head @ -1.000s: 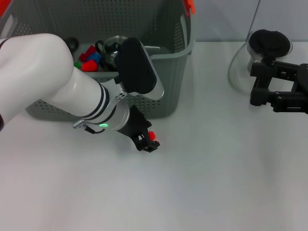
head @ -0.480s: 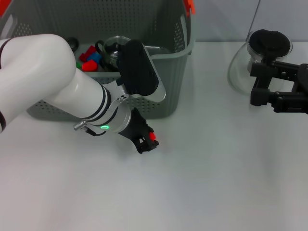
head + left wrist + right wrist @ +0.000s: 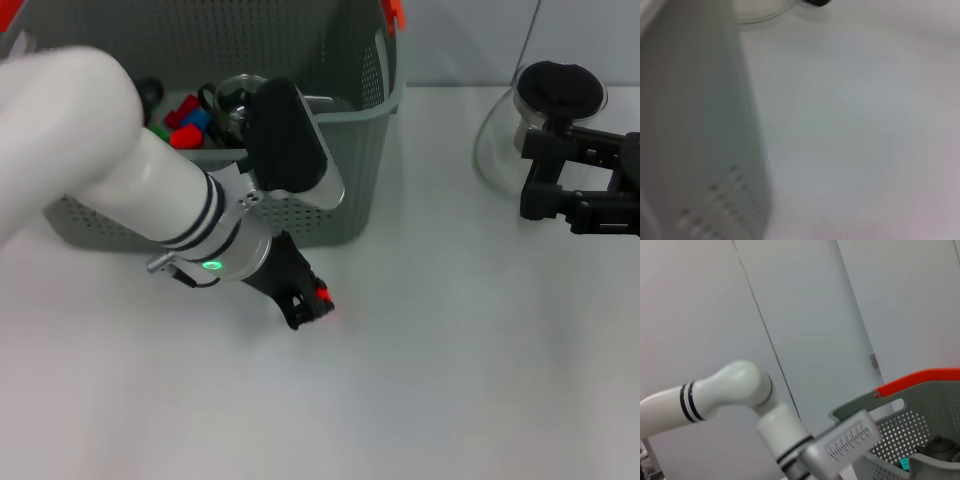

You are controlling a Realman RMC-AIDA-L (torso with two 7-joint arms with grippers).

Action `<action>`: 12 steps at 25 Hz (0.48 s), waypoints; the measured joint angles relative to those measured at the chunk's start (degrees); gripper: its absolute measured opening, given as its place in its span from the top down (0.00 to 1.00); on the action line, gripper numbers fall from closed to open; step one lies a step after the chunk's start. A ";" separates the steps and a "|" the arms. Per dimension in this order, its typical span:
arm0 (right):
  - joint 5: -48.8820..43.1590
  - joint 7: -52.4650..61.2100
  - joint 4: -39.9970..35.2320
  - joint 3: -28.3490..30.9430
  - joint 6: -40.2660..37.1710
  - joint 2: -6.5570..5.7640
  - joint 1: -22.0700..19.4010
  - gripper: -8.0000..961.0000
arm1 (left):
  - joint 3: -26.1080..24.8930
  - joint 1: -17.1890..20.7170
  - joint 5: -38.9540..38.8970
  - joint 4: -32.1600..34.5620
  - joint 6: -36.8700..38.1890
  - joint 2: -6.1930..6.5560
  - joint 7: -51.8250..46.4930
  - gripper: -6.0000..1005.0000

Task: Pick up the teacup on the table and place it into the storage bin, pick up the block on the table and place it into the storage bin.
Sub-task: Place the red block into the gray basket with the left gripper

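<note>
- Low on the counter, just in front of the storage bin (image 3: 360,130): left pincer (image 3: 308,302), tips down, red block (image 3: 321,293) between them; looks clamped on it, tho partly hidden.
- Bin lies just behind block, toward counter's far edge; block not in yet.
- Right pincer (image 3: 535,180) parked near counter's right edge by glass pot (image 3: 545,110); wide open.

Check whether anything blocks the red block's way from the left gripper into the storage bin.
The left gripper has the red block at its tip on the table, in front of the storage bin. Only the bin's near wall stands between; the block must go over its rim.
</note>
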 joint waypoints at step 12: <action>-0.05 -2.38 0.10 0.00 -1.59 -0.22 -0.37 0.02 | -44.92 -1.16 -18.62 15.39 38.06 3.88 5.79 0.81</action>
